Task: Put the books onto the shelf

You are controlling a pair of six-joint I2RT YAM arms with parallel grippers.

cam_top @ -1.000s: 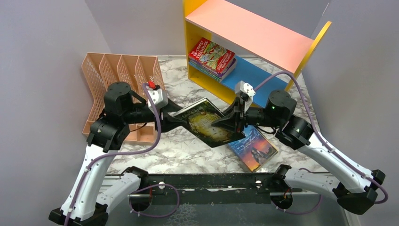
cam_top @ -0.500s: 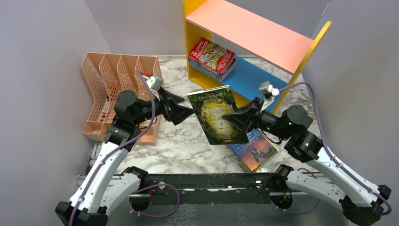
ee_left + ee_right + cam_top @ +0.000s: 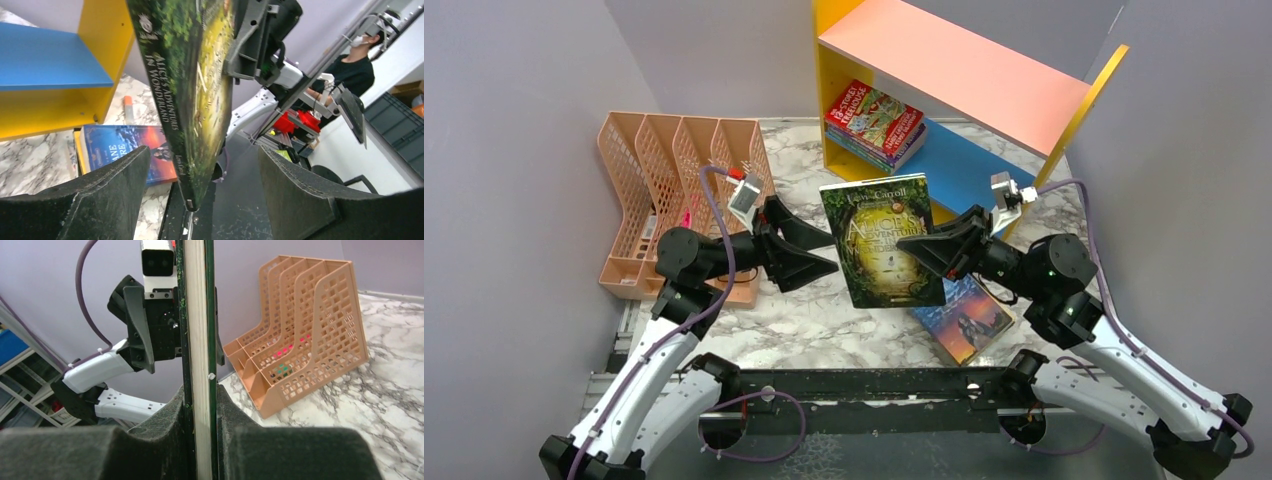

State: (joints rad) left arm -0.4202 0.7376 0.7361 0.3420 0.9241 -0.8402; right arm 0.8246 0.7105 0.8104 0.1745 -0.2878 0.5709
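Note:
A dark green-gold book (image 3: 879, 240) hangs upright in the air above the table, cover toward the overhead camera. My right gripper (image 3: 916, 245) is shut on its right edge; in the right wrist view both pads press the covers (image 3: 200, 315) at the gripper (image 3: 200, 407). My left gripper (image 3: 832, 254) stands open just left of the spine, touching nothing. In the left wrist view the spine (image 3: 170, 100) sits in the gap of the gripper (image 3: 204, 152). A blue "Jane Eyre" book (image 3: 964, 315) lies flat on the table. Other books (image 3: 874, 122) are stacked on the shelf's blue board (image 3: 969, 165).
A peach mesh file rack (image 3: 674, 160) stands at the back left, behind my left arm. The shelf's yellow side panel (image 3: 1079, 100) rises behind the right arm. An orange-tipped pen (image 3: 128, 107) lies by the shelf's foot. A black rail (image 3: 864, 385) runs along the near edge.
My left gripper let go of the green-gold book and opened. The right gripper swung the book from tilted to upright and carried it slightly toward the shelf.

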